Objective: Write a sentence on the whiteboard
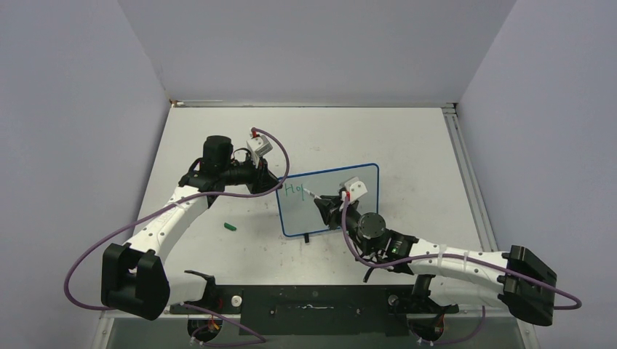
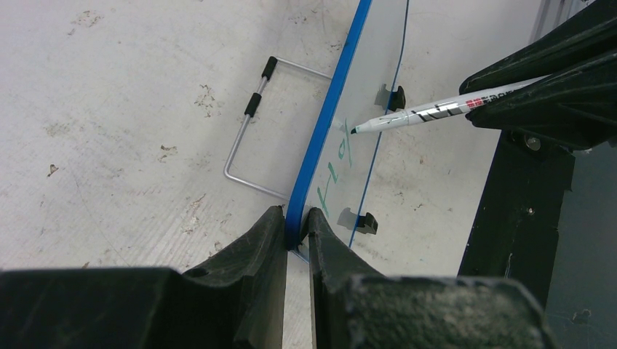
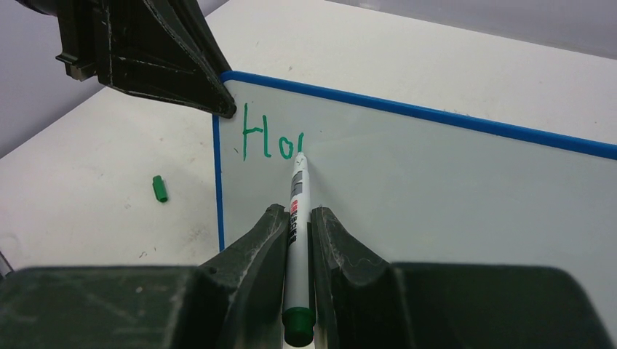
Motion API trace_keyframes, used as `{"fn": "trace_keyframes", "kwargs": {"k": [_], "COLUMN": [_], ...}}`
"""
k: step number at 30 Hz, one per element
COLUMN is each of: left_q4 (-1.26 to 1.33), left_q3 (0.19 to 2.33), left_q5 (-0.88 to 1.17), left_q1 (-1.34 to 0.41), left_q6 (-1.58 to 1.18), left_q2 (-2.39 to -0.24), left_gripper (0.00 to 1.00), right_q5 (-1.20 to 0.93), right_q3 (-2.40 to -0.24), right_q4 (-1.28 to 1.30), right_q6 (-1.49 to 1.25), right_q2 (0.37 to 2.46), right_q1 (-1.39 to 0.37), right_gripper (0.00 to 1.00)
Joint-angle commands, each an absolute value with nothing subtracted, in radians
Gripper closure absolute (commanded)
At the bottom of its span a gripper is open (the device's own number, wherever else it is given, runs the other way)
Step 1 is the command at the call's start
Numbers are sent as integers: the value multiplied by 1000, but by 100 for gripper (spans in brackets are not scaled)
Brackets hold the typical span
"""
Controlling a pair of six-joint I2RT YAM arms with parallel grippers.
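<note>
The whiteboard (image 1: 331, 207), white with a thin blue frame, stands tilted on the table centre. My left gripper (image 1: 275, 185) is shut on its top left corner; in the left wrist view its gripper (image 2: 297, 218) pinches the blue frame (image 2: 320, 138). My right gripper (image 1: 327, 206) is shut on a white marker (image 3: 297, 218) with a green end. The marker tip touches the board (image 3: 436, 196) just right of the sentence (image 3: 271, 138), green letters reading "Ho" plus the start of a third letter. The writing also shows in the top view (image 1: 294, 190).
A green marker cap (image 1: 231, 227) lies on the table left of the board, also in the right wrist view (image 3: 159, 188). The board's wire stand (image 2: 251, 127) rests behind it. Two black feet (image 2: 361, 220) clip the lower edge. Grey walls enclose the table.
</note>
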State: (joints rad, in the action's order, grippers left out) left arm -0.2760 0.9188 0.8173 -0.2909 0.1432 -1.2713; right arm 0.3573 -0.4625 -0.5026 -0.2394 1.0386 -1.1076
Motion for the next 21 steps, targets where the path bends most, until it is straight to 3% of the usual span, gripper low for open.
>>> {"fn": "trace_keyframes", "kwargs": {"k": [1, 21], "left_q4": [-319, -321], "left_q3": [915, 916], "left_q5": [790, 790], "left_q1": [-291, -291], "left_q6": [183, 184], "left_q2": [-1281, -1281], "left_gripper": [100, 100], "right_q5": [378, 466], "right_q3": [-510, -492], "right_q4": [-624, -565], "right_q6": [-210, -210], "right_q2": [1053, 1027], "right_q1": [-1108, -1109], "right_gripper": [95, 95]}}
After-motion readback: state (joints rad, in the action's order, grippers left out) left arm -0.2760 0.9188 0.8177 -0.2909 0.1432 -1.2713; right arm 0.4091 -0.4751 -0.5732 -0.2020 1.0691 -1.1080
